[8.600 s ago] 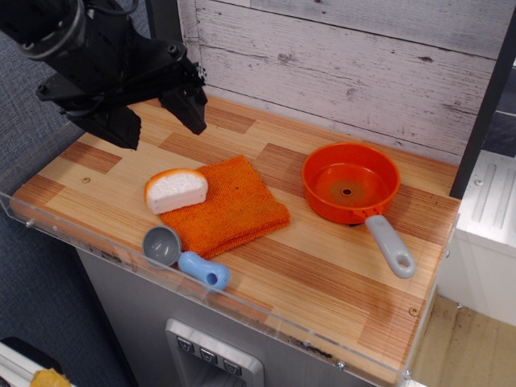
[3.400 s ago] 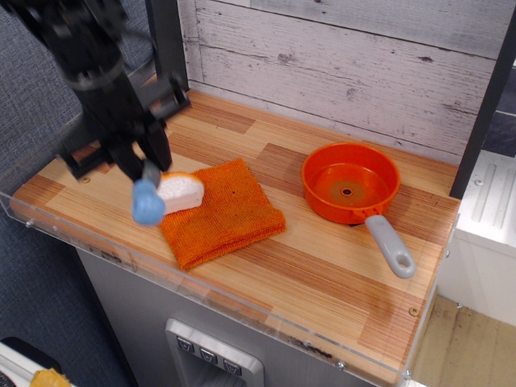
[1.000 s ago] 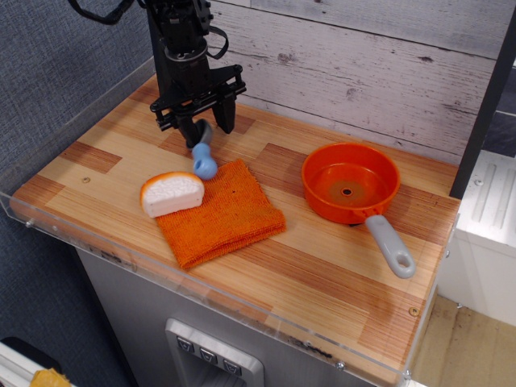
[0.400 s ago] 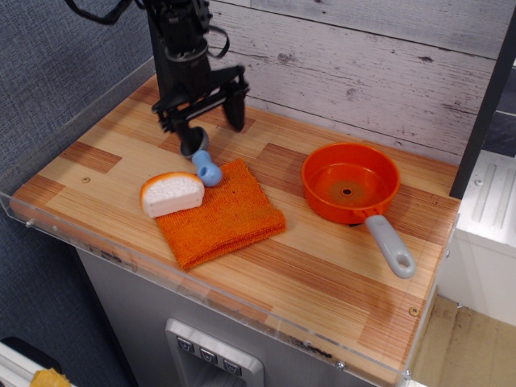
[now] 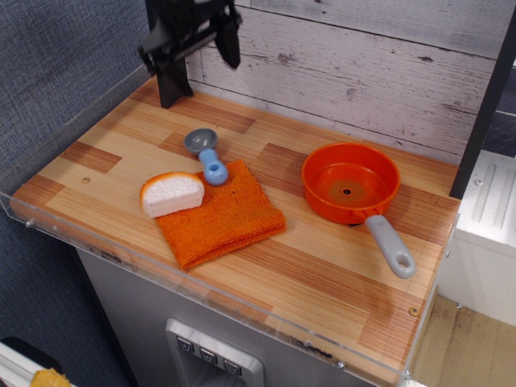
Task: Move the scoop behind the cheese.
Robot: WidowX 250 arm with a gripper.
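Note:
The scoop (image 5: 205, 153) lies on the wooden counter just behind the cheese, its grey bowl toward the back left and its light-blue handle resting on the far corner of the orange cloth. The cheese (image 5: 172, 193), a white wedge with an orange rind, sits at the cloth's left edge. My gripper (image 5: 197, 44) is open and empty, raised high above the back left of the counter, well clear of the scoop.
A square orange cloth (image 5: 224, 211) lies at the counter's middle left. An orange pan (image 5: 351, 182) with a grey handle (image 5: 391, 247) stands at the right. A whitewashed plank wall (image 5: 363, 64) backs the counter and a clear rail (image 5: 201, 290) runs along its front.
My gripper has let go of the scoop behind the cheese and risen up and away from it. The scoop now lies flat on the counter.

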